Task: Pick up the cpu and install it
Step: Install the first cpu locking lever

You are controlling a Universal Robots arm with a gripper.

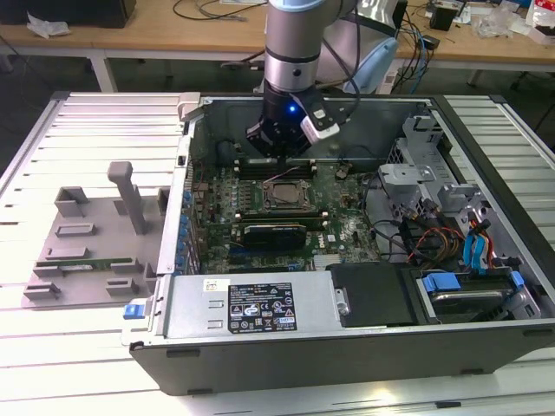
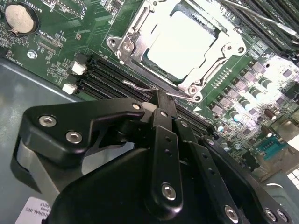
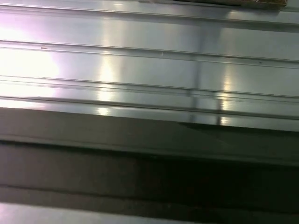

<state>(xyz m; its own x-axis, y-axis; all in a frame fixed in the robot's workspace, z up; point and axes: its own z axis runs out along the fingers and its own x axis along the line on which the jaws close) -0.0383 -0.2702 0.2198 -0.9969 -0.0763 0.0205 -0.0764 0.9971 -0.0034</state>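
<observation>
The cpu (image 2: 180, 44) lies flat in the socket on the green motherboard, its dull silver top framed by the metal socket frame (image 2: 128, 44). In the exterior view the cpu (image 1: 284, 194) sits mid-board inside the open computer case. My gripper (image 2: 161, 95) is shut, its black fingers pressed together with nothing seen between them. Their tips stand at the socket's edge by a thin wire lever (image 2: 140, 87), over the memory slots. In the exterior view the gripper (image 1: 276, 159) hangs just behind the socket.
The case walls (image 1: 195, 130) ring the board. A power supply (image 1: 251, 303) sits at the front, with a drive cage and cables (image 1: 468, 251) at the exterior view's right. A grey fixture tray (image 1: 95, 234) lies on the ribbed metal table (image 3: 149, 60). Black memory slots (image 2: 107, 77) flank the socket.
</observation>
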